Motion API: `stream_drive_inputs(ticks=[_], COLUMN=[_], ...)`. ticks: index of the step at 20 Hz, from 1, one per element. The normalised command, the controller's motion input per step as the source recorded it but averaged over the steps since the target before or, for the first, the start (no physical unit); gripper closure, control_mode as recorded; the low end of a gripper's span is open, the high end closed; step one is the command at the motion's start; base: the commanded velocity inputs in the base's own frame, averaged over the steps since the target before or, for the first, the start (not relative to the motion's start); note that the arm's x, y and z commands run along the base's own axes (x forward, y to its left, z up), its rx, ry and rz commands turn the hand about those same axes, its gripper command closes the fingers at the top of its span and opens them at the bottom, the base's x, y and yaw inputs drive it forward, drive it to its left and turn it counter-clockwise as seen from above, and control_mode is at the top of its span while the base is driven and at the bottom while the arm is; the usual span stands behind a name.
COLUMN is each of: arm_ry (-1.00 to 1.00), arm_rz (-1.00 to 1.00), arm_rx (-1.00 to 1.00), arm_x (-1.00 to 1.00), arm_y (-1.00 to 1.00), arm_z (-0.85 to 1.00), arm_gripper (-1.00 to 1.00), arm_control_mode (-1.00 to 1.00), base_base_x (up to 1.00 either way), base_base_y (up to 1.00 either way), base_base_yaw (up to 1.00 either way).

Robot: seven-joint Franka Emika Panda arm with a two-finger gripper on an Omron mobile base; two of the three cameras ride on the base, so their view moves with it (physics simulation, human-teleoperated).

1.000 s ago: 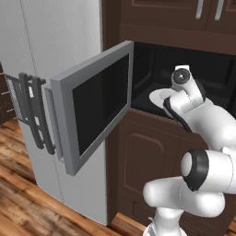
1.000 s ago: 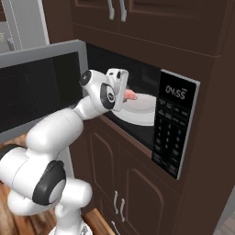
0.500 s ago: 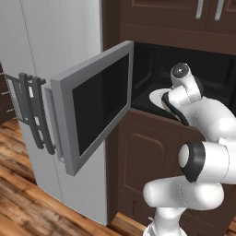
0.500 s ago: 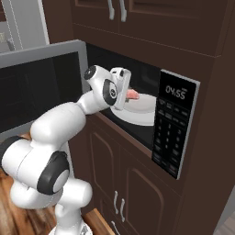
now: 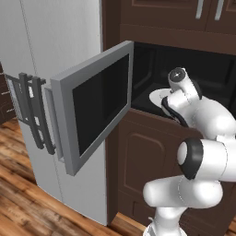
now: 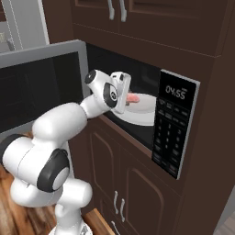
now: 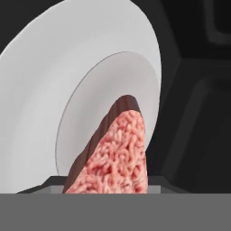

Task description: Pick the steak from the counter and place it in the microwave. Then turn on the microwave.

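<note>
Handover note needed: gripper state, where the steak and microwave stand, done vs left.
Gripper: shut on the steak, reaching into the open microwave cavity.
Steak: held over the white plate inside the microwave; whether it touches the plate cannot be told.
Microwave door: swung wide open to the left.
Done: steak picked up and brought into the cavity.
Left: release the steak on the plate, withdraw the arm, close the door, press start on the keypad.

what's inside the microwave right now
A white plate sits inside the open microwave, with the steak over it, at the gripper. The arm hides part of the plate.
</note>
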Motion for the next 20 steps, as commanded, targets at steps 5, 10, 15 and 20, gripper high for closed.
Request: stream_drive_inputs(ticks=[5,10,15,20], arm_ry=[0.00,0.00,0.01,0.02], arm_rz=[0.00,0.00,0.00,0.00], arm_rx=[-0.01,0.00,0.00,0.00], arm_x=[0.09,0.17,0.19,0.16], arm_y=[-0.06,-0.14,-0.13,-0.05], arm_z=[-0.30,-0.10,0.00,0.00], arm_gripper=[1.00,1.00,1.00,1.00], arm_control_mode=[-1.00,-1.00,-1.00,-1.00], base_base_x=[0.00,0.00,0.00,0.00], base_base_y=[0.00,0.00,0.00,0.00], base_base_yaw=[0.00,0.00,0.00,0.00])
